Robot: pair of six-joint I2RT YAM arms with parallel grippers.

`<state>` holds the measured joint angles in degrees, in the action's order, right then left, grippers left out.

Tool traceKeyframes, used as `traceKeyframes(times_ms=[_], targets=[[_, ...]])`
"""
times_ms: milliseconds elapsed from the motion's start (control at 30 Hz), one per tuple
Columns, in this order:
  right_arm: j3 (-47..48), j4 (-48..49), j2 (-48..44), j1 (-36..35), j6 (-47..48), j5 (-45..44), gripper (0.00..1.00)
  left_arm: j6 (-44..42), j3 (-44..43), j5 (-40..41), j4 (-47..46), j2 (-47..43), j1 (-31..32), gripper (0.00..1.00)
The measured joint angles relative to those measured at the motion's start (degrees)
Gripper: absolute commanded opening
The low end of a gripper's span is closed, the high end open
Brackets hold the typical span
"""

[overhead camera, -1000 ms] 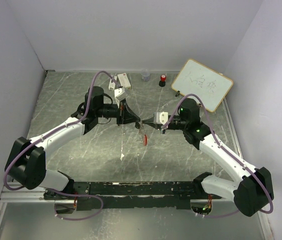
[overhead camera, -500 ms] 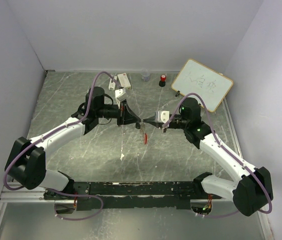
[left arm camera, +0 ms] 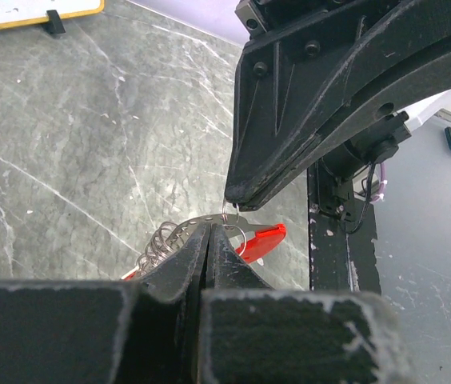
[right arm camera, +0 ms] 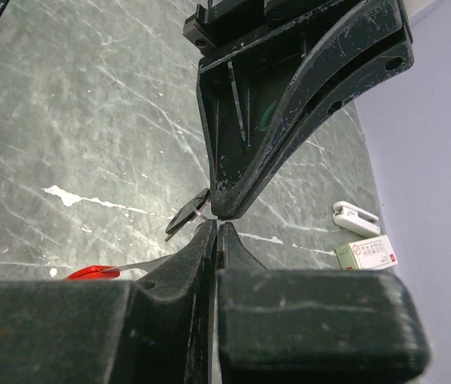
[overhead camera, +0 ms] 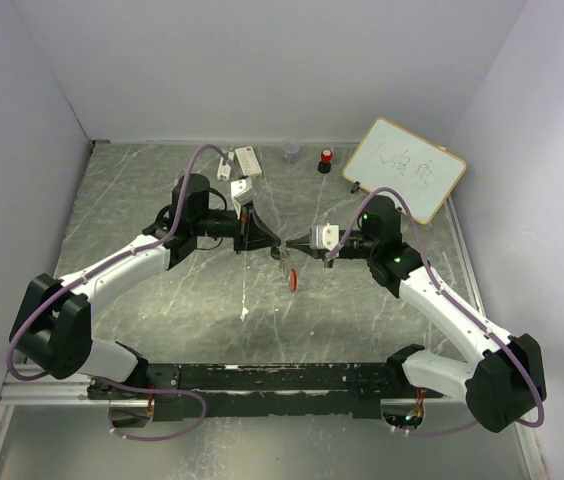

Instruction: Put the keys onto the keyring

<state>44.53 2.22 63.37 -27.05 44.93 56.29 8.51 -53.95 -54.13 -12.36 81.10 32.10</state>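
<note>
Both arms meet nose to nose in the middle of the overhead view, tips almost touching above the table [overhead camera: 142,200]. The left gripper [left arm camera: 209,234] is clamped tight, pinching the thin silver loop of the keyring [left arm camera: 161,238], whose chain bunches just left of its fingers. A red piece sits just right of them, past the tip. From above, that red piece dangles just below the two tips, off the table. The right gripper [right arm camera: 214,232] is fully closed too, its point just short of the left one's. Whether it actually pinches the loop, I cannot tell. Right beside the two tips, on the left in the right wrist view, hangs the black key [right arm camera: 189,221], tilted, clear of the table. The red piece is the red key. A whiteboard [overhead camera: 405,168] leans at the upper right, and a small red-topped cylinder [overhead camera: 326,160] stands near it
</note>
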Motion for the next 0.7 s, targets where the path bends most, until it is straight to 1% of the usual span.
traceKeyframes(times_ms=[700], targets=[[0.0, -0.2, -0.2, 0.1, 0.2, 1.0, 0.00, -0.2, -1.0, 0.2, 0.7, 0.0, 0.0, 0.07]])
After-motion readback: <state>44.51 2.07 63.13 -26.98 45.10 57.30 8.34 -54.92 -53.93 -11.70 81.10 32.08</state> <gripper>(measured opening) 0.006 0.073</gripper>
